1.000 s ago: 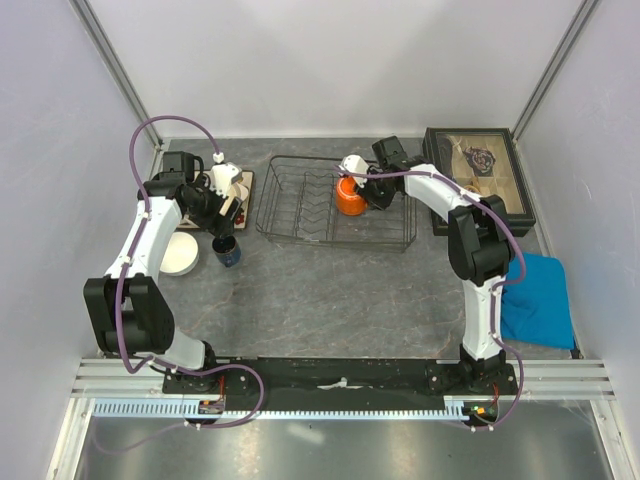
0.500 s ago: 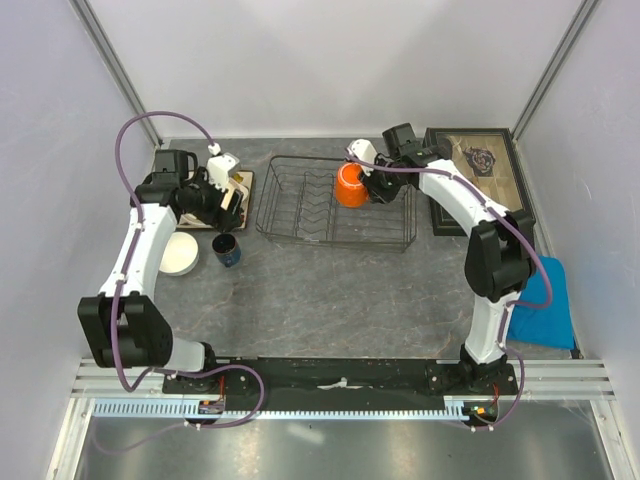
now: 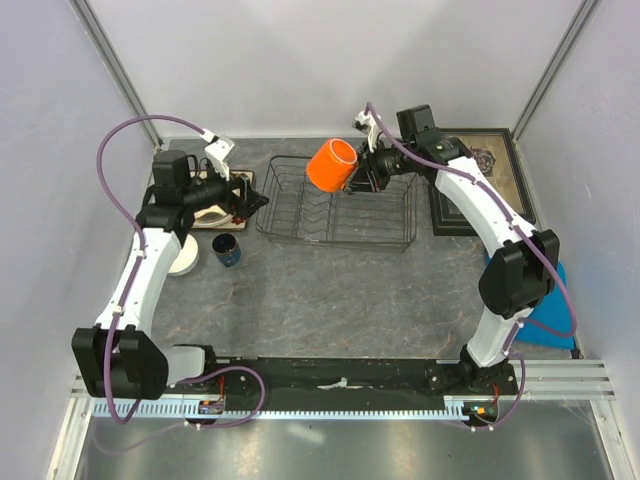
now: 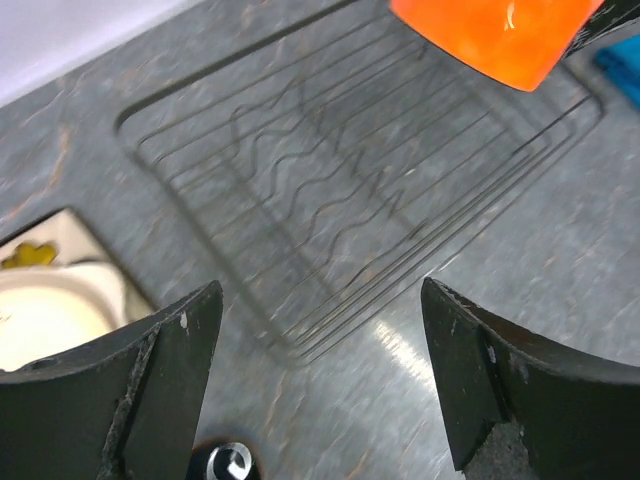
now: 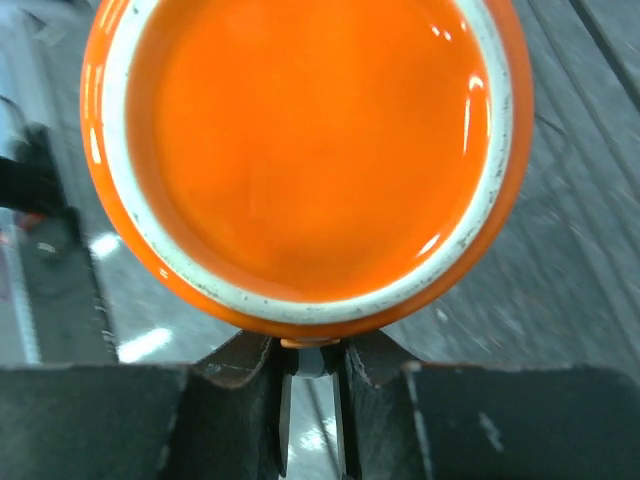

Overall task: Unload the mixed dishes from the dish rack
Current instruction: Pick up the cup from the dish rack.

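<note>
Orange cup (image 3: 331, 165): glossy, pale rim, gripped by right tool (image 5: 312, 362) over dish rack (image 3: 335, 210); left tool (image 4: 320, 330) released.

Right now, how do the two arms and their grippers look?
The left arm and right arm have white rounded links and black joints. A thin purple cable loops along each. The left gripper and right gripper have broad black fingers with worn, scuffed edges. I see no markings.

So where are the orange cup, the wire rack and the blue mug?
orange cup (image 3: 331, 166): top view, its side wall.
dish rack (image 3: 385, 215): top view, its wire floor.
dark blue mug (image 3: 227, 247): top view, its open top.
</note>
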Motion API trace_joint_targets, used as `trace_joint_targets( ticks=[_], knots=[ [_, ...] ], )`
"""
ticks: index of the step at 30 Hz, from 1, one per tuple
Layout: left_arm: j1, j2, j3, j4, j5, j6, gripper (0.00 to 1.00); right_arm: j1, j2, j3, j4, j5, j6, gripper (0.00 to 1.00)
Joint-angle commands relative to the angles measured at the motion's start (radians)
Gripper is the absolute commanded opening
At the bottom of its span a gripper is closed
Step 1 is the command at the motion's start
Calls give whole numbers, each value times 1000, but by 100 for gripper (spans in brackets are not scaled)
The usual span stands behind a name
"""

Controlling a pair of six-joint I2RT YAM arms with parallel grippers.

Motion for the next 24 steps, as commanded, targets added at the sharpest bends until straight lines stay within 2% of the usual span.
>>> trace_joint_targets(
  ticks=[1,2,3,6,7,9,10,12,18,24],
  knots=[
    [-35,-64,-50,230,47,-181,86,-3,-103,-7,216,-240,223,0],
    [-41,-72,-73,280,44,-199,86,-5,-109,-21,289,-274,244,0],
    [-47,-86,-83,308,37,-216,86,-3,-116,-36,332,-294,346,0],
    [-65,-115,-130,434,-10,-305,85,-3,-152,-113,566,-363,520,0],
    [-69,-118,-143,461,-21,-345,85,-3,-159,-168,734,-377,665,0],
    [-73,-123,-143,521,-29,-399,84,-3,-176,-225,913,-400,808,0],
    [-75,-121,-140,543,-33,-420,84,-3,-178,-278,1093,-408,962,0],
    [-79,-120,-137,599,-35,-487,84,-2,-179,-312,1208,-411,1054,0],
    [-133,-92,-104,672,-56,-601,84,3,-187,-349,1280,-406,1105,0],
    [-220,-26,-58,698,-101,-624,83,26,-190,-375,1337,-402,1136,0]
  ],
)
